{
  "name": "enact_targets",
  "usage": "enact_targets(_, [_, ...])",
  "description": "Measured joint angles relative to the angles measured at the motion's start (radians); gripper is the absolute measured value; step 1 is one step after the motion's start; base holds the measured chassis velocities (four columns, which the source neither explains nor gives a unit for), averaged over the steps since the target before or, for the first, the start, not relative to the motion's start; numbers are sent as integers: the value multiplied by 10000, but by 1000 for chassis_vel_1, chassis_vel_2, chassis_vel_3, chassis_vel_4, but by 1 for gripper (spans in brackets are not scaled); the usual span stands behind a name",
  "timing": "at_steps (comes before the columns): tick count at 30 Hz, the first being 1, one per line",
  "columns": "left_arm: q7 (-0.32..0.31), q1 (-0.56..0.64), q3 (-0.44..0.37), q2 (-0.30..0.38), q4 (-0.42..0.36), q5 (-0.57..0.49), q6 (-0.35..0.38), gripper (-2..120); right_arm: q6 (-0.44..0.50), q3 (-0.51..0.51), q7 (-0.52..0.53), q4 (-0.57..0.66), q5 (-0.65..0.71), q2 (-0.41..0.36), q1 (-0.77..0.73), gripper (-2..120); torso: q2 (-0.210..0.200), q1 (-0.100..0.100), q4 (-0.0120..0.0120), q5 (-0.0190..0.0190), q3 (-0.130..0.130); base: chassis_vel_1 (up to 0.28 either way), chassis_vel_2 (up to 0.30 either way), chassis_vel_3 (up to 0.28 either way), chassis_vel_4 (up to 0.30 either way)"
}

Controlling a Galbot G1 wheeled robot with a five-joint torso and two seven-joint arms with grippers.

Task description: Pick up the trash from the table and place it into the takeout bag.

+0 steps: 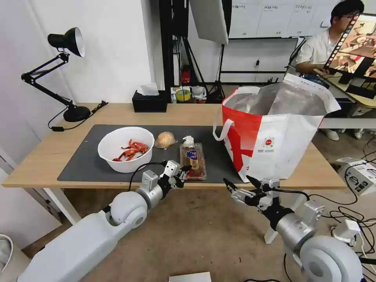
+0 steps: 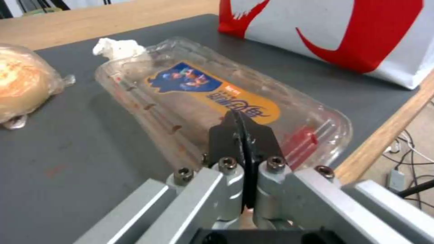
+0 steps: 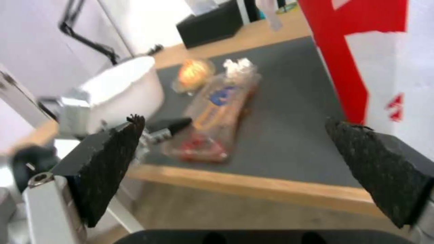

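Observation:
On the table's (image 1: 47, 160) dark mat (image 1: 82, 164) stand a white bowl (image 1: 125, 149) with red-orange shells, a tan wrapped lump (image 1: 165, 140), a crumpled tissue (image 1: 188, 140) and a clear hinged tray (image 1: 192, 160). The takeout bag (image 1: 274, 133) stands open at the right end, its foil lining showing. My left gripper (image 1: 184, 169) is shut, with its tips (image 2: 242, 117) just over the near end of the tray (image 2: 181, 88). My right gripper (image 1: 236, 179) hangs open just past the table's front edge near the bag's corner; its fingers (image 3: 113, 159) hold nothing.
A black tissue box (image 1: 149, 102) and a black desk lamp (image 1: 66, 43) stand at the back of the table. Cables and a white device (image 1: 360, 172) lie on the floor to the right. The wooden front edge (image 2: 384, 142) runs close past the tray.

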Motion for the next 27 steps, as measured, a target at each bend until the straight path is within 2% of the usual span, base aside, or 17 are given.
enact_targets(6, [-90, 85, -142, 26, 99, -148, -29, 0, 177, -238, 552, -187, 1462, -40, 615, 100, 0, -1, -1, -1, 0, 0, 0, 0, 0])
enact_targets(18, [-123, 117, -171, 140, -168, -340, -70, 0, 236, -1027, 1377, -1034, 3212, 223, 1944, 100, 0, 0, 0, -1, 0, 0, 0, 0, 0])
enact_targets(27, [-131, 146, -174, 328, -438, -474, -94, 0, 236, -1699, 1766, -1793, 3841, 361, 2866, 100, 0, 0, 0, -1, 0, 0, 0, 0, 0])
